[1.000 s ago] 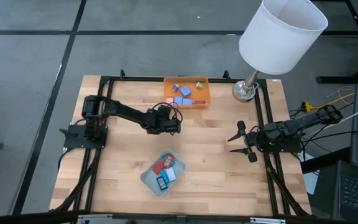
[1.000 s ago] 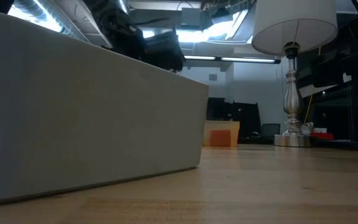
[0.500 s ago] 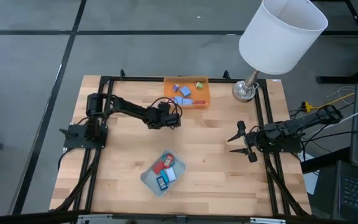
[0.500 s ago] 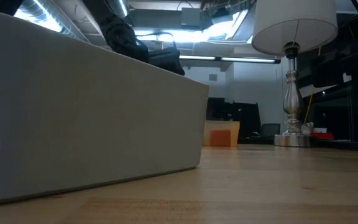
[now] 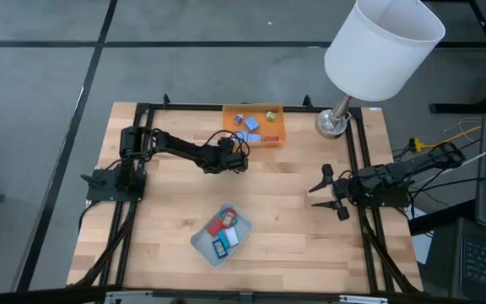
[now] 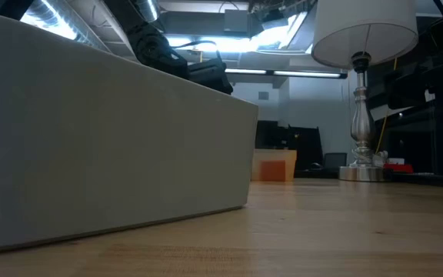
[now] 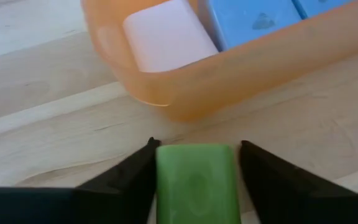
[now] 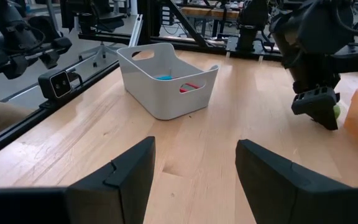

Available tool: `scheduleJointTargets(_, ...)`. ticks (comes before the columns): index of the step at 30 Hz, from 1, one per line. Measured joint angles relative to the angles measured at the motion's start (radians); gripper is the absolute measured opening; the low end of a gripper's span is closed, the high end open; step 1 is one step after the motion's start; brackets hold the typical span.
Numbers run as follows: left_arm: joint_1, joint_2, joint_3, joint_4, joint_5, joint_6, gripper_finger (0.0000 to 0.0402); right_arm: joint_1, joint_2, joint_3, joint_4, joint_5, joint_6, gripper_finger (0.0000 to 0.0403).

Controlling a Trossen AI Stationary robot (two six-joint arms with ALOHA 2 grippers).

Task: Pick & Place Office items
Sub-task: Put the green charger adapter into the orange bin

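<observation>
The left gripper [image 5: 241,158] sits near the back of the wooden counter [image 5: 294,211], just in front of the orange tray [image 5: 254,124]. Its jaws are closing on a green block [image 7: 197,183]. In the left wrist view the block sits between the two dark fingers [image 7: 126,180], touching both. Its long side runs straight out from the gripper, toward the orange tray. The block is just beside the tray's near corner but not touching it.

The orange tray is see-through and has small pieces in it. From above you can see blue ones, a purple one [image 5: 239,119], a green one [image 5: 271,116] and a red one [image 5: 270,138]. The left wrist view shows a pale pink block [image 7: 166,36] in the tray's corner, with a blue block [image 7: 257,17] next to it.

Nearer the front of the counter, in the middle, is the pale grey tray [image 5: 220,233], turned at a slant. It holds flat red pieces [image 5: 220,223] and blue pieces [image 5: 232,237].

A lamp [image 5: 369,63] with a white shade stands at the back corner, right of the orange tray.

The right gripper [image 5: 326,191] waits at the right side of the counter, well apart from both trays. Its jaws are partly open and hold nothing.
</observation>
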Motion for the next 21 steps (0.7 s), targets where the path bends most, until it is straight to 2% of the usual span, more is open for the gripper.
scheduleJointTargets(4,-0.003,0.0,-0.001,-0.008,0.021,0.014,0.0144,0.0,0.0,0.0,0.0,0.0,0.006,0.0221)
scheduleJointTargets(8,-0.02,-0.008,-0.002,-0.012,0.024,0.012,0.0142,0.0,0.0,0.0,0.0,0.0,0.006,0.0221)
scheduleJointTargets(16,-0.118,-0.102,-0.011,-0.07,0.114,0.015,0.0142,0.0,0.0,0.0,0.0,0.0,0.01,0.0221)
scheduleJointTargets(21,-0.193,-0.205,-0.009,-0.005,0.012,0.105,0.0142,0.0,0.0,0.0,0.0,0.0,0.01,0.0221)
